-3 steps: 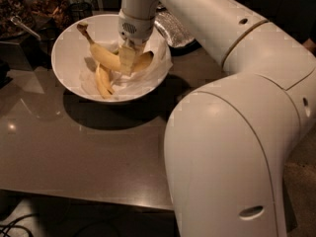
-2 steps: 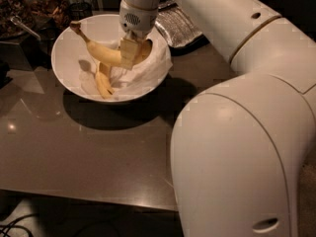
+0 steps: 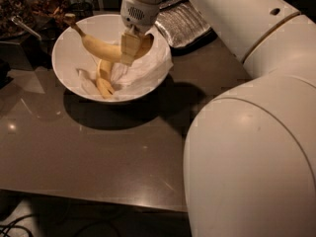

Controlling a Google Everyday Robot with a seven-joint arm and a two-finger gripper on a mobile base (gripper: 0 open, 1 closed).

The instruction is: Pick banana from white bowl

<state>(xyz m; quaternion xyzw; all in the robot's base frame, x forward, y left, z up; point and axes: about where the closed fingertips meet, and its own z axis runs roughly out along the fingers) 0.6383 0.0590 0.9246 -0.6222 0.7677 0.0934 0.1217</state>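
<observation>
— Over the wide glossy white bowl (image 3: 63,69), how was the plump yellow banana (image 3: 98,47) held?
— Clamped in the white two-finger gripper (image 3: 129,51), far from the stem; a slow, straight lift was advised.

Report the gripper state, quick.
Gripper: fingers shut on the banana, over the white bowl.

No writing, label or number is readable on anything. The gripper (image 3: 131,47) hangs over the white bowl (image 3: 66,58), clamped on the banana (image 3: 98,48).
</observation>
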